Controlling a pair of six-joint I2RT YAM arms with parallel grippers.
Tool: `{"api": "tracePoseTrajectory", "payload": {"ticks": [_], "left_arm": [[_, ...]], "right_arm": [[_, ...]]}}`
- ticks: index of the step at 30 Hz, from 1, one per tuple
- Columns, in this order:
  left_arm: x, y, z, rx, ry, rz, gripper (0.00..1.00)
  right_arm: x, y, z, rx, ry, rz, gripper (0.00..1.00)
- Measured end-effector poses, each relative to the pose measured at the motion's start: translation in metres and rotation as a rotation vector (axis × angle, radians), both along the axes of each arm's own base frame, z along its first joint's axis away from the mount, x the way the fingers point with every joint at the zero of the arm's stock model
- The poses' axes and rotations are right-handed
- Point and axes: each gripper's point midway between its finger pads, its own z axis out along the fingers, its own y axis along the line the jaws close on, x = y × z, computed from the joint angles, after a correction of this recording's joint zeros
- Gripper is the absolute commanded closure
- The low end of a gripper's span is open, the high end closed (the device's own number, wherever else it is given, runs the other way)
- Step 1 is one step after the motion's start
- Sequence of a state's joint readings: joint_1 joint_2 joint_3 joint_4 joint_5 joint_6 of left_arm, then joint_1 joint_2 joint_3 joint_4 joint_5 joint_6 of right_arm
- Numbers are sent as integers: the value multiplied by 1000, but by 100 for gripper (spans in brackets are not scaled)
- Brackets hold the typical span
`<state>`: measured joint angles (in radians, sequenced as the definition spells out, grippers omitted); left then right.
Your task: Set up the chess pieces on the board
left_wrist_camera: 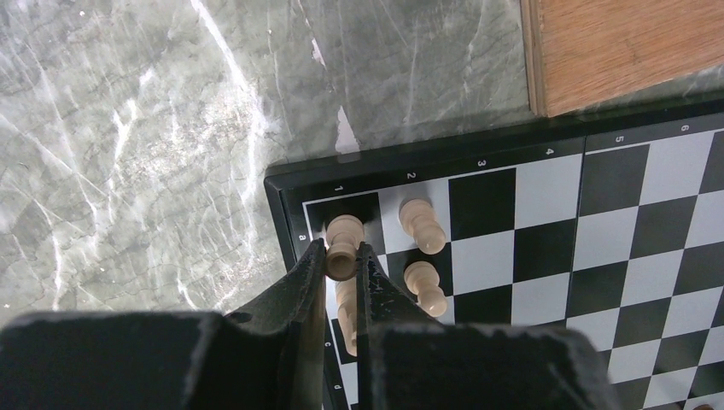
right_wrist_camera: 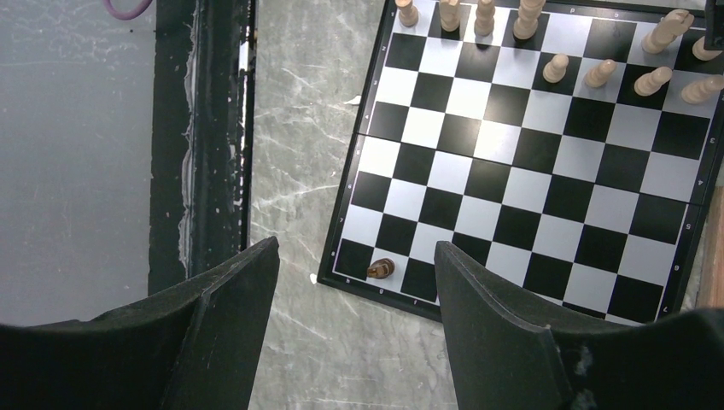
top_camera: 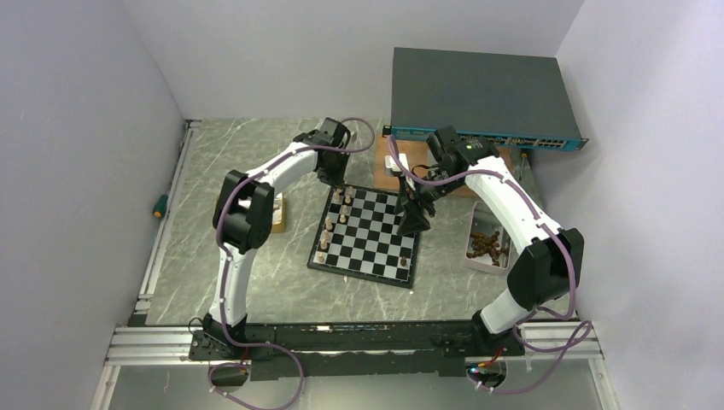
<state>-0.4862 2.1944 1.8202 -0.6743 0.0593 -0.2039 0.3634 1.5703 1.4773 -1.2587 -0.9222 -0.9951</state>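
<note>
The board (top_camera: 376,235) lies flat between my two arms. Several light tan chess pieces (top_camera: 329,226) stand along its left edge, and one dark piece (top_camera: 403,260) stands near its front right corner. My left gripper (left_wrist_camera: 342,254) is shut on the top of a light tan piece (left_wrist_camera: 343,231) whose foot is at the corner square a1. Two more tan pieces (left_wrist_camera: 423,225) stand just beside it. My right gripper (right_wrist_camera: 357,256) hangs open and empty above the board's right edge, with the dark piece (right_wrist_camera: 381,268) far below between its fingers.
A tray (top_camera: 471,254) holding dark pieces sits to the right of the board. A brown wooden plank (left_wrist_camera: 632,47) and a dark network switch (top_camera: 482,98) lie behind it. A small box (top_camera: 278,215) and a green-handled tool (top_camera: 159,205) are on the left.
</note>
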Motion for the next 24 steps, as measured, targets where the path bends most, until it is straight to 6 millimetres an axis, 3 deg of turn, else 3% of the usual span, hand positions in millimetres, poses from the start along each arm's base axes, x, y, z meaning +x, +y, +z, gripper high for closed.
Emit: {"api": "tracePoseTrajectory", "payload": {"ticks": [11,24], "left_arm": [[3,0,0,3,-4,2,85],[4,-1,-1,6,0,-2,86]], "right_arm": [[0,0,0,0,1,0,30],[0,0,0,0,1,0,30]]}}
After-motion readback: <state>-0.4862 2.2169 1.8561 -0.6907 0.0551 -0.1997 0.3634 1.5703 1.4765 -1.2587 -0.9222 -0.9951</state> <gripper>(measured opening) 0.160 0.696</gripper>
